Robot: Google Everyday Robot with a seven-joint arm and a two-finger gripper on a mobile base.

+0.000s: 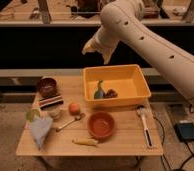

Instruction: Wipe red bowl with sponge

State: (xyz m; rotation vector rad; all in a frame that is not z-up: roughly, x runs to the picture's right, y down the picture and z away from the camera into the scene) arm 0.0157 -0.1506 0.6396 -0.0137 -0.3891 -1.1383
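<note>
Gripper (97,48) raised above yellow bin (118,102), jaws wide, empty; bin contents indistinct; red bowl (101,124) near front.

A cream hand (97,53) hangs above a yellow bin (118,103), with an orange-red bowl (101,125) and pale-blue cloth (40,131).

Single high view, seemingly mid-range: hand (97,49) above table (122,144)
</note>
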